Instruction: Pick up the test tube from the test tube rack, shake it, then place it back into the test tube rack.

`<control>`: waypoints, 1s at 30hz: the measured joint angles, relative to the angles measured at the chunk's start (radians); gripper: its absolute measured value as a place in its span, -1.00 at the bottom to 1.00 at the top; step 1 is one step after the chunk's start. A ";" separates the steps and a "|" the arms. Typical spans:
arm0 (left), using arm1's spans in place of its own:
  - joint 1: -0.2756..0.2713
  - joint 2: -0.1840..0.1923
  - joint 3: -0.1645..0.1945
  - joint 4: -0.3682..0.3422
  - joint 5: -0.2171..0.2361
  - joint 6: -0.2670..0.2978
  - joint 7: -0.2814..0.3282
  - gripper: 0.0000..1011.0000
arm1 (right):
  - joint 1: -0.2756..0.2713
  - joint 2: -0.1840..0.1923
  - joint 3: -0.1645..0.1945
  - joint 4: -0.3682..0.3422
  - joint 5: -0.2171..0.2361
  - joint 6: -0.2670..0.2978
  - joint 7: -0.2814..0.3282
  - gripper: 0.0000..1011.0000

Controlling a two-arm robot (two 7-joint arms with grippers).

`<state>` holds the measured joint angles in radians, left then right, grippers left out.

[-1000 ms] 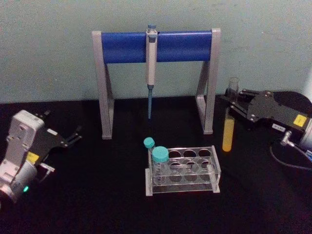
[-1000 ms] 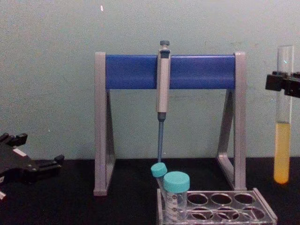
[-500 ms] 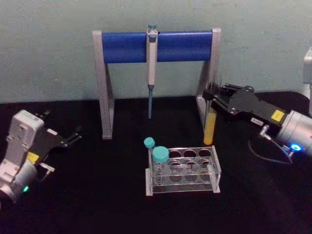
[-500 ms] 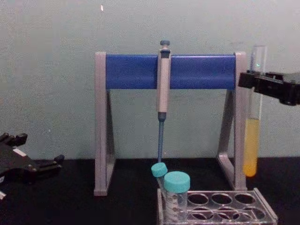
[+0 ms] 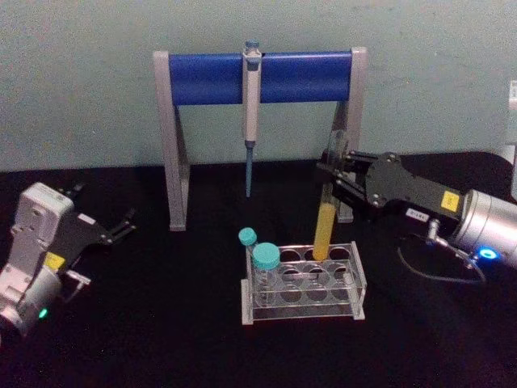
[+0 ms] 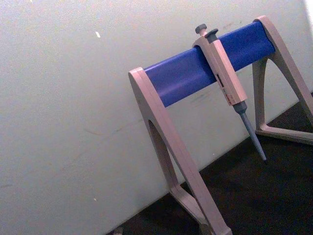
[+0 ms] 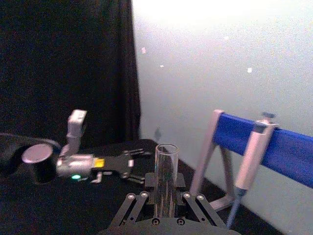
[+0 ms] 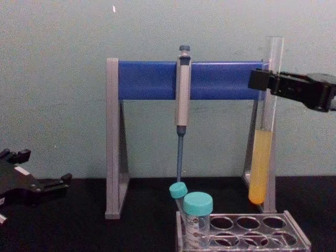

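My right gripper (image 5: 331, 173) is shut on the upper part of the test tube (image 5: 325, 220), a long clear glass tube with yellow-orange liquid in its lower third. The tube leans slightly. In the chest view the test tube (image 8: 262, 136) hangs from the right gripper (image 8: 265, 82) with its rounded bottom a little above the back right holes of the test tube rack (image 8: 294, 237). The clear test tube rack (image 5: 355, 284) stands at the table's middle. In the right wrist view the test tube's (image 7: 166, 172) open mouth rises between the right gripper's (image 7: 165, 194) fingers. My left gripper (image 5: 103, 212) rests open at the far left.
The grey-and-blue pipette stand (image 5: 173, 137) stands behind the rack, with a pipette (image 5: 250, 105) hanging from its bar. The stand's right leg (image 8: 269, 136) is just behind the tube. Two teal-capped tubes (image 5: 262, 260) fill the rack's left end.
My right gripper has carried the test tube leftward and toward me, from right of the stand to just above the rack's back right holes. The left arm has not moved.
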<state>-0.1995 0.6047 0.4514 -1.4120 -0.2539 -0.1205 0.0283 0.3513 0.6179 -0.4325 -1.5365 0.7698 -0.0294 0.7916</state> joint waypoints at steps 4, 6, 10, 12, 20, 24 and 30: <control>0.000 0.000 0.000 0.000 0.000 0.000 0.000 0.98 | -0.007 0.035 -0.011 -0.023 0.008 0.014 0.021 -0.53; 0.000 0.000 0.000 0.000 0.000 0.000 0.000 0.98 | -0.015 0.061 -0.014 -0.038 0.008 0.023 0.023 -0.53; 0.000 0.000 0.000 0.000 0.000 0.000 0.000 0.98 | -0.032 0.107 -0.012 -0.061 -0.001 0.036 -0.004 -0.53; 0.000 0.000 0.000 0.000 0.000 0.000 0.000 0.98 | -0.040 0.123 -0.007 -0.070 -0.010 0.040 -0.024 -0.53; 0.000 0.000 0.000 0.000 0.000 0.000 0.000 0.98 | -0.062 0.147 0.028 -0.100 -0.079 0.050 -0.156 -0.53; 0.000 0.000 0.000 0.000 0.000 0.000 0.000 0.98 | -0.060 0.109 0.045 -0.082 -0.083 0.034 -0.182 -0.53; 0.000 0.000 0.000 0.000 0.000 0.000 0.000 0.98 | -0.054 0.059 0.055 -0.051 -0.064 0.001 -0.169 -0.53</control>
<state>-0.1996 0.6047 0.4514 -1.4119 -0.2539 -0.1205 0.0283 0.2972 0.6772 -0.3776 -1.5880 0.7057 -0.0287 0.6231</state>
